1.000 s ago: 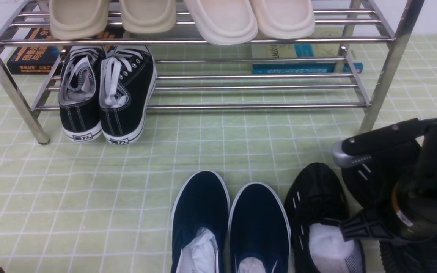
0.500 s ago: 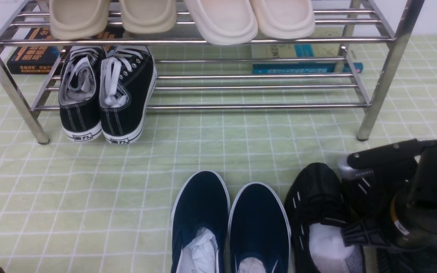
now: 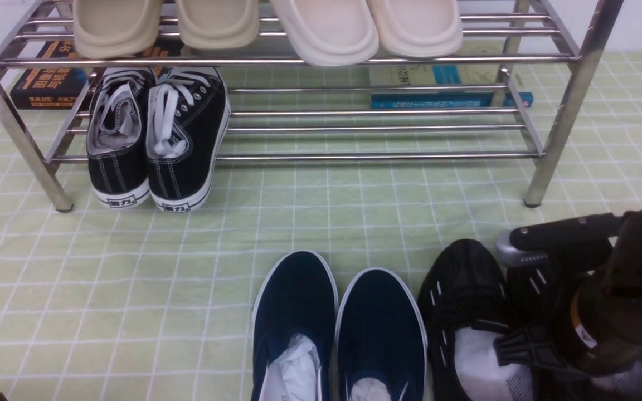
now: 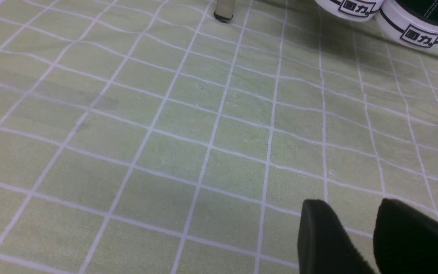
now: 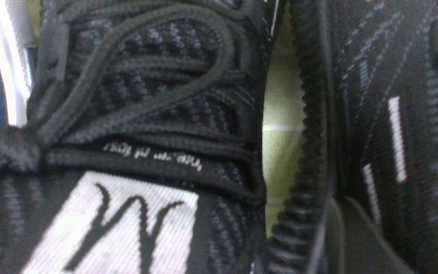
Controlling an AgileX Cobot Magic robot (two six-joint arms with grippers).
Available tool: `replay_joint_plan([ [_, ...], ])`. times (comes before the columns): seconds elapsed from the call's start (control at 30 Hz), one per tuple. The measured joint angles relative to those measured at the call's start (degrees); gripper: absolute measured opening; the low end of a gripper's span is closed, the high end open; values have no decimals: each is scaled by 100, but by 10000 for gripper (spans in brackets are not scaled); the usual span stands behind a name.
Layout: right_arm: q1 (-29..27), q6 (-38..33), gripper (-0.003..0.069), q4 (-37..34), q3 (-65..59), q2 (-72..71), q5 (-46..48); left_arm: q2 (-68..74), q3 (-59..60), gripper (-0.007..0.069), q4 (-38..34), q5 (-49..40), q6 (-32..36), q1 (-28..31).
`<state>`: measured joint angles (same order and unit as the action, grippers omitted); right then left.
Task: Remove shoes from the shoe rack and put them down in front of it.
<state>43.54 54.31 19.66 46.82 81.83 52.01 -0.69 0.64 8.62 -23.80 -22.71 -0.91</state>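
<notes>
The navy shoes [image 3: 298, 301] stand side by side on the green checked cloth in front of the shoe rack [image 3: 354, 156]. To their right lies one black knit shoe [image 3: 463, 289] stuffed with paper. A second black knit shoe [image 3: 533, 275] sits close beside it, under my right gripper [image 3: 538, 356]. In the right wrist view both knit shoes fill the frame, the first [image 5: 146, 95] and the second [image 5: 394, 114], with one finger [image 5: 352, 236] against the second shoe's rim; its grip is hidden. My left gripper [image 4: 350, 203] hangs open over bare cloth.
Black canvas sneakers with white laces [image 3: 154, 139] sit at the left of the rack's lower shelf. Beige and cream slippers [image 3: 165, 25] [image 3: 365, 28] rest on the upper one. Books [image 3: 48, 78] [image 3: 443, 100] lie behind the rack. A rack leg [image 4: 224, 9] stands ahead of my left gripper.
My right arm has come down and slightly nearer with the second black knit shoe, which now sits low beside the first. Nothing else has moved.
</notes>
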Motion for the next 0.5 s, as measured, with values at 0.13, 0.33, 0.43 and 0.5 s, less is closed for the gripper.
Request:
replay_joint_plan([
  [0.13,0,-147,337,-100,172,-5,160,0,0,239,0,0,0,0],
  [0.33,0,-1637,400,-602,1213,-347,1142,0,0,239,0,0,0,0],
  [0.43,0,-2248,320,-603,1778,-630,1517,0,0,239,0,0,0,0],
  [0.5,0,-2640,237,-569,2111,-863,1714,0,0,239,0,0,0,0],
])
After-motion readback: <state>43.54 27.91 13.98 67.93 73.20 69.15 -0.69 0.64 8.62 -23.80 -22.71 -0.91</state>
